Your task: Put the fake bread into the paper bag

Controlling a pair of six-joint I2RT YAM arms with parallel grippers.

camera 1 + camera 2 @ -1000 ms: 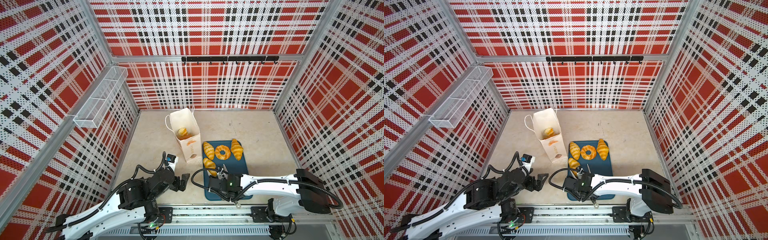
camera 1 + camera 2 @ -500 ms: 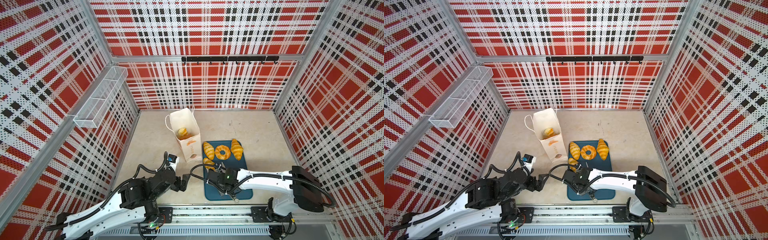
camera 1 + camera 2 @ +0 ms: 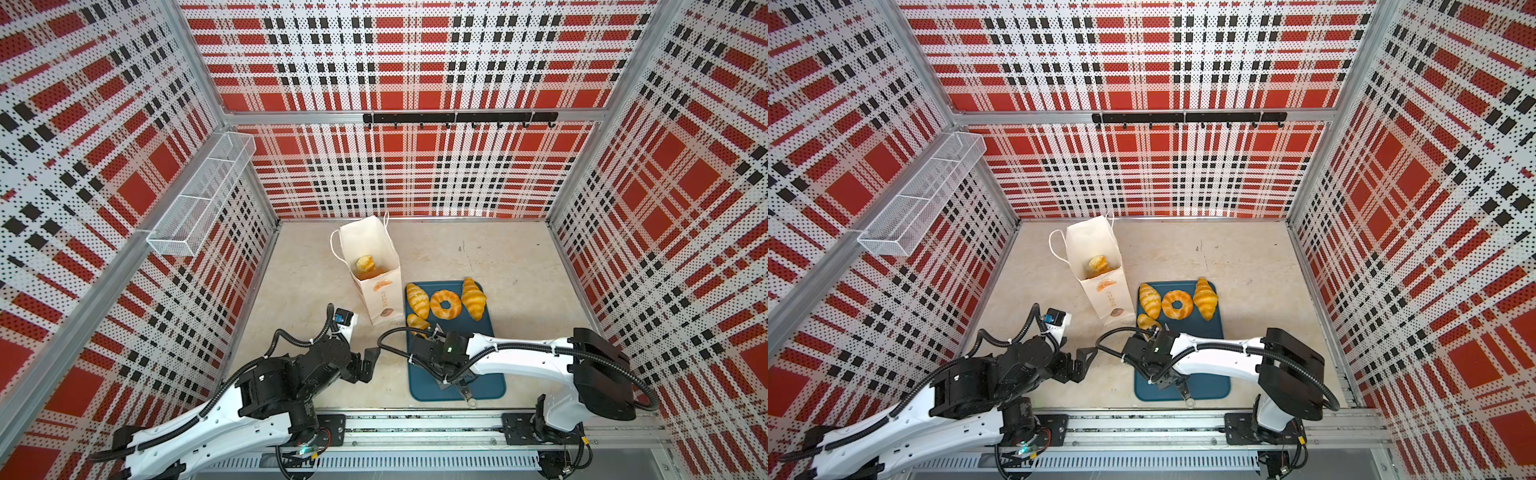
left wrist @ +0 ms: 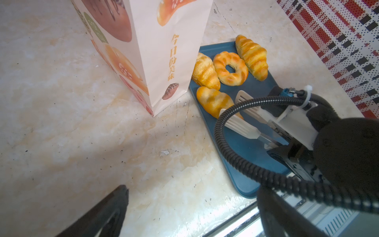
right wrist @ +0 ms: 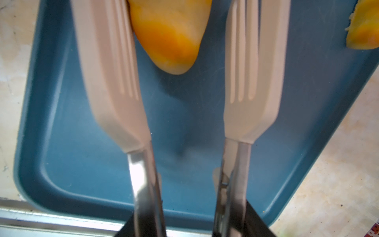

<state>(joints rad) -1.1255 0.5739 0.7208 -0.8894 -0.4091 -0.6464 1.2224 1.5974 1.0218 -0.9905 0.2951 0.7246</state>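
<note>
Between the two white slotted blades of the tongs (image 5: 110,82) lies the near end of a smooth golden roll (image 5: 170,37). One blade presses against the roll's side, and the other stands a little apart from it. The blades are about one roll's width apart. The right gripper (image 5: 190,222) is clamped on the tongs' metal arms, its black fingers outside them, low over the teal tray (image 5: 82,164).

Past the blade tips, further along the tray, sit the rest of the loose bread in a row. There is a striped croissant (image 3: 417,299) closest to the roll, then a ring doughnut (image 3: 445,304), then a second striped croissant (image 3: 473,298).

The paper bag (image 3: 384,293) stands upright and open on the tabletop (image 3: 307,299). It is ahead of the tips and on the left arm's side, its base just beside the tray's far corner. One golden pastry (image 3: 365,264) shows inside it.

The left gripper (image 3: 368,361) hangs low over bare tabletop on that same side of the tongs, off the tray's edge. Its jaws are spread wide with nothing between them.
</note>
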